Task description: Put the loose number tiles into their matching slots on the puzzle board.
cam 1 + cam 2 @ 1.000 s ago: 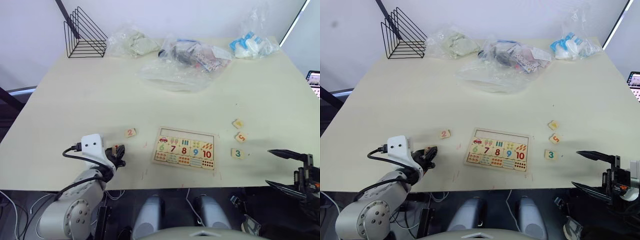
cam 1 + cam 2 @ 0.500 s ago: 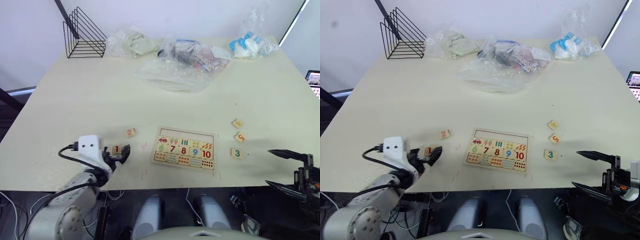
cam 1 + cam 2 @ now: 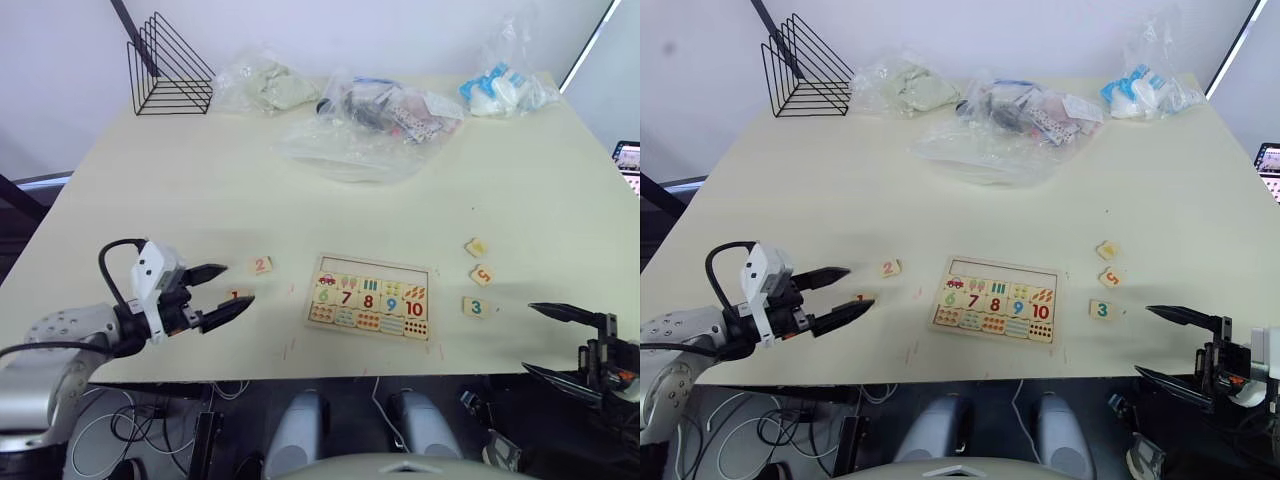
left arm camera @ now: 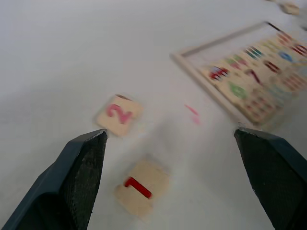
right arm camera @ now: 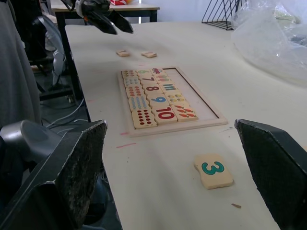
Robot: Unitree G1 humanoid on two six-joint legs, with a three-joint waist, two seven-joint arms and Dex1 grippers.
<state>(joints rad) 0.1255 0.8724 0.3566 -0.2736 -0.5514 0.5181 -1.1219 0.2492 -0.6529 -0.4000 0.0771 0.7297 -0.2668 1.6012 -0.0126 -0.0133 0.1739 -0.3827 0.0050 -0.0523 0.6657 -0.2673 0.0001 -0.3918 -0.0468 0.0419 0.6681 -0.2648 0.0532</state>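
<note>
My left pincer (image 3: 222, 291) hangs with its two black fingers spread wide and nothing between them. Just under and ahead of the fingertips lies the 1 tile (image 4: 140, 188), flat on the table (image 3: 180, 190), red digit up, untouched. A little past it, toward my outer finger, sits the 2 tile (image 4: 118, 114), also flat, near the 1 tile but apart from it. Farther ahead and off to my inner side is the puzzle board (image 3: 371, 297); the slots (image 3: 375, 270) along its far edge are bare pale wood, and the rows nearer me are full of numbers, pictures and dots.

My right pincer (image 3: 1175, 345) is at the table's near right edge, fingers wide apart and holding nothing. Closest ahead of it lies the 3 tile (image 5: 213, 169), green digit up. Beyond that are two more loose tiles, the 5 tile (image 3: 481, 274) and another tile (image 3: 476, 246) whose digit I cannot read.

Far across the table lie clear plastic bags (image 3: 372, 120) and, at the far left corner, a black wire rack (image 3: 168, 68).
</note>
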